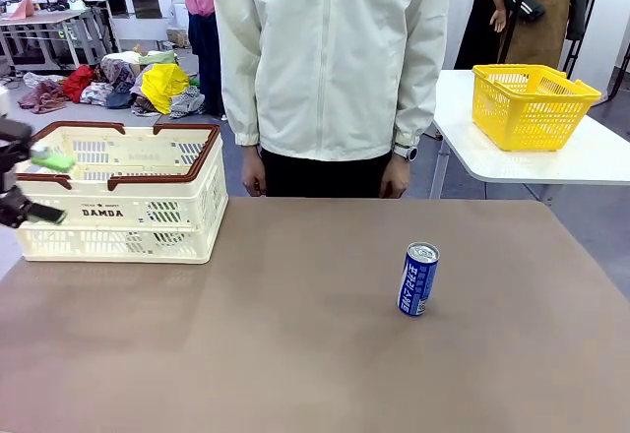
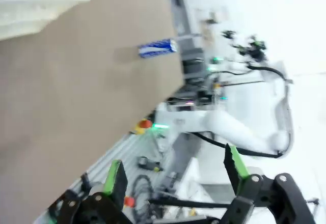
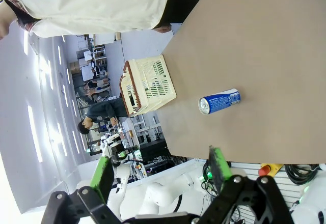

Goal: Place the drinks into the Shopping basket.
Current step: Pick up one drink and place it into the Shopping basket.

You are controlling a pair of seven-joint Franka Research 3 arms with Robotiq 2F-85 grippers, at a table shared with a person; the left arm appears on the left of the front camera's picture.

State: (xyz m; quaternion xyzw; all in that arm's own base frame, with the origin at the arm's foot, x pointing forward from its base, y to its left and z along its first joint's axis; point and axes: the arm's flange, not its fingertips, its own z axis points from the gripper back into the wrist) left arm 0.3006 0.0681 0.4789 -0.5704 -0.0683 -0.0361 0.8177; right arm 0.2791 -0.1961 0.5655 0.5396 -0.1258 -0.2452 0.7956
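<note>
One drink, a blue can [image 1: 418, 278] with white lettering and a silver top, stands upright on the brown table right of the middle. The left wrist view shows the blue can [image 2: 158, 47] far off, and the right wrist view has the blue can [image 3: 219, 102] on the table ahead. The cream Shopping basket [image 1: 118, 218] with its brown rim sits at the far left, and I also see this basket [image 3: 150, 84] [image 2: 30, 2] from both wrists. My left gripper [image 1: 47, 187] hangs open at the basket's left end, its fingers [image 2: 114, 175] holding nothing. My right gripper [image 3: 160, 167] is open and holds nothing, well off the table's edge.
A person in a white jacket [image 1: 330, 59] stands at the table's far edge with hands down. A yellow basket [image 1: 532, 103] rests on a white side table [image 1: 591, 157] at the back right. Bare brown tabletop [image 1: 246, 335] stretches between the basket and the can.
</note>
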